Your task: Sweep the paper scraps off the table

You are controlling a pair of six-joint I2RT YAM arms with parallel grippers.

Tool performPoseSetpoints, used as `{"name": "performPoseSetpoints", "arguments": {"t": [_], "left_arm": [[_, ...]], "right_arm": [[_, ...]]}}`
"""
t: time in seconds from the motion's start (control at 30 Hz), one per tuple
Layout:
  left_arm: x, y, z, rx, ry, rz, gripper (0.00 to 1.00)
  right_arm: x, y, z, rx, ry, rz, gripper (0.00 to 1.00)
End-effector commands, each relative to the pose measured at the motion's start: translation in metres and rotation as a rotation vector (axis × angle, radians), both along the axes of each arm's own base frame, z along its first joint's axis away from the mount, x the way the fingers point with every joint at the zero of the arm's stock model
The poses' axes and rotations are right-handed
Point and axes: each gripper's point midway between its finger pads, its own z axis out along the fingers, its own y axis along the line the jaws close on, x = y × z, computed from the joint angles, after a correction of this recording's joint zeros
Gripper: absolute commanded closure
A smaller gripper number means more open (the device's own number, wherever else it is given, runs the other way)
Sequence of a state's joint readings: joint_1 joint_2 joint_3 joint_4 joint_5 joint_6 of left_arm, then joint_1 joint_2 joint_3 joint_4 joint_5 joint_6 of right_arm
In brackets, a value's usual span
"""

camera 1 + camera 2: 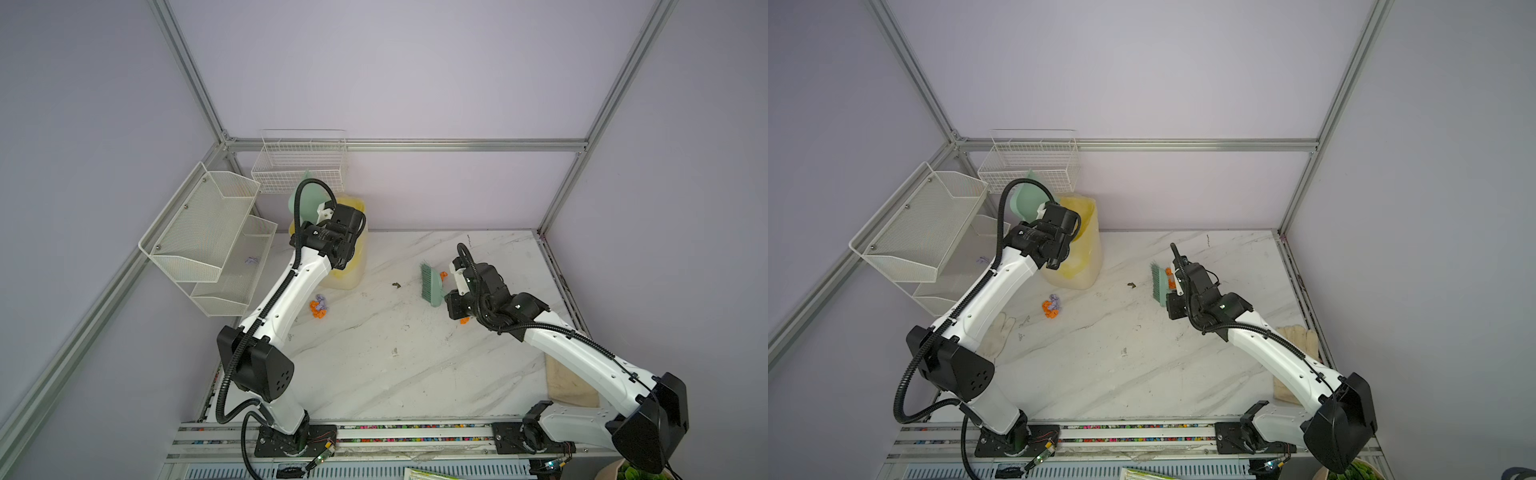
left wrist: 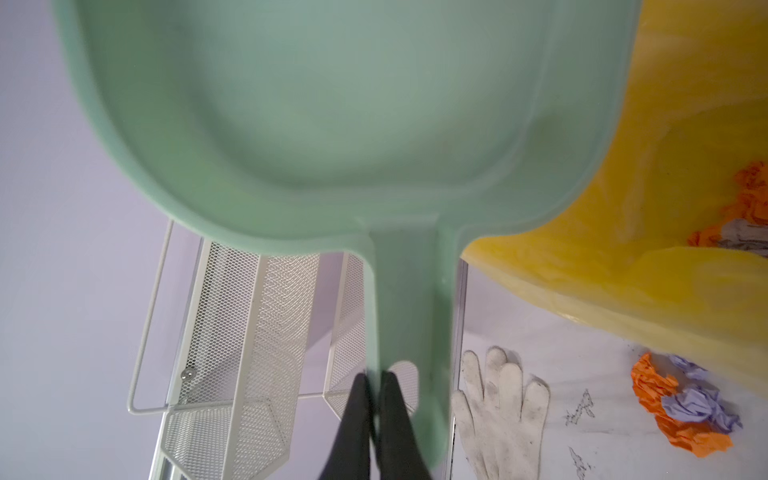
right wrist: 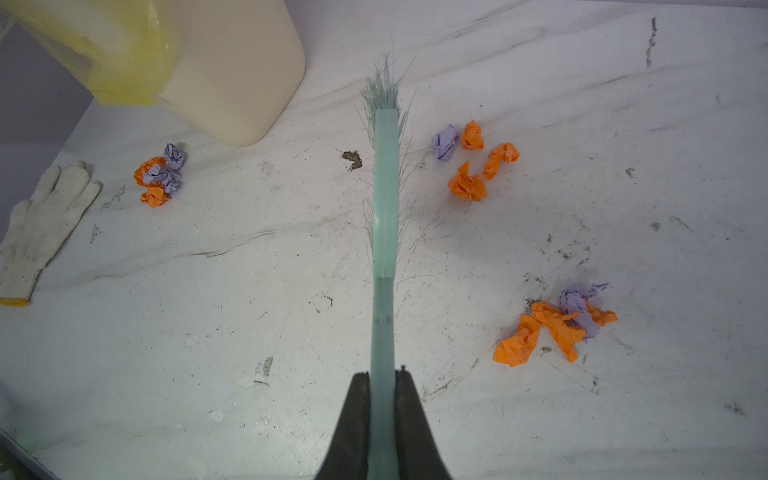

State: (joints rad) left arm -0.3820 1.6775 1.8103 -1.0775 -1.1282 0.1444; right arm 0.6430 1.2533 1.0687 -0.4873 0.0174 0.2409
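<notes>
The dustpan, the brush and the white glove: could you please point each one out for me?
dustpan (image 2: 345, 104), left wrist view, middle of its scoop.
brush (image 3: 384, 187), right wrist view, spine of its head.
white glove (image 3: 39, 235), right wrist view, its palm.

Your two top views sit high above the front edge of the white grey-veined marble table (image 1: 395, 374). They tilt down toward the lilac back wall (image 1: 415, 83) and share the whole scene. Your left wrist camera looks out along the left gripper (image 2: 376, 376), close against the mint-green plastic dustpan (image 2: 332, 124). Your right wrist camera looks along the right gripper (image 3: 384, 374) and the pale green bristle brush (image 3: 384, 208), down at the table from farther off. Both wrist views catch the white knitted glove (image 2: 498, 399) and one orange-and-lilac cluster of paper scraps (image 2: 681, 407).
</notes>
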Motion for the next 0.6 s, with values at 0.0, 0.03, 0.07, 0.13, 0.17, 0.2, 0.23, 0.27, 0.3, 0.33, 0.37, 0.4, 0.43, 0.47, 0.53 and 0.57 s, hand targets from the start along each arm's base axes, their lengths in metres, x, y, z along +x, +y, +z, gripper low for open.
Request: {"name": "performPoseSetpoints", "arguments": {"t": [0.0,0.03,0.07,0.13,0.17,0.2,0.23,0.27,0.3,0.33,0.37,0.4,0.43,0.47,0.53,0.57], "left_arm": [[-0.019,-0.004,0.014,-0.199,-0.064,-0.024,1.00],[-0.024,-0.008,0.014,-0.258,-0.060,-0.036,1.00],[-0.029,-0.013,0.015,-0.326,-0.061,-0.050,1.00],[-0.037,-0.023,0.019,-0.418,-0.071,-0.083,1.00],[-0.042,-0.026,0.022,-0.463,-0.081,-0.103,1.00],[-0.046,-0.028,0.025,-0.494,-0.095,-0.113,1.00],[-0.051,-0.030,0.027,-0.528,-0.099,-0.130,1.00],[-0.056,-0.032,0.029,-0.551,-0.102,-0.144,1.00],[-0.060,-0.032,0.030,-0.568,-0.102,-0.150,1.00],[-0.065,-0.033,0.029,-0.583,-0.096,-0.157,1.00],[-0.069,-0.033,0.027,-0.594,-0.090,-0.155,1.00],[-0.073,-0.033,0.024,-0.606,-0.082,-0.151,1.00],[-0.077,-0.036,0.018,-0.627,-0.059,-0.151,1.00],[-0.081,-0.038,0.011,-0.650,-0.041,-0.150,1.00],[-0.094,-0.039,0.007,-0.686,-0.028,-0.167,1.00],[-0.098,-0.039,0.004,-0.716,-0.040,-0.154,1.00]], "right_arm": [[0.004,0.005,0.005,0.046,-0.011,-0.007,1.00],[0.004,0.007,0.004,0.057,-0.006,-0.005,1.00],[0.004,0.010,0.005,0.075,-0.002,0.000,1.00],[0.004,0.017,0.006,0.114,0.005,0.008,1.00],[0.004,0.021,0.006,0.138,0.011,0.015,1.00],[0.004,0.026,0.007,0.166,0.019,0.022,1.00],[0.005,0.030,0.007,0.185,0.024,0.028,1.00],[0.005,0.034,0.008,0.210,0.026,0.035,1.00],[0.005,0.039,0.007,0.245,0.043,0.041,1.00],[0.005,0.045,0.006,0.280,0.060,0.040,1.00],[0.005,0.050,0.005,0.310,0.078,0.042,1.00],[0.004,0.055,0.004,0.338,0.099,0.052,1.00],[0.003,0.062,0.004,0.373,0.121,0.065,1.00],[0.002,0.068,0.004,0.404,0.138,0.075,1.00],[0.000,0.078,0.005,0.447,0.158,0.086,1.00],[-0.001,0.084,0.006,0.458,0.157,0.094,1.00]]}}
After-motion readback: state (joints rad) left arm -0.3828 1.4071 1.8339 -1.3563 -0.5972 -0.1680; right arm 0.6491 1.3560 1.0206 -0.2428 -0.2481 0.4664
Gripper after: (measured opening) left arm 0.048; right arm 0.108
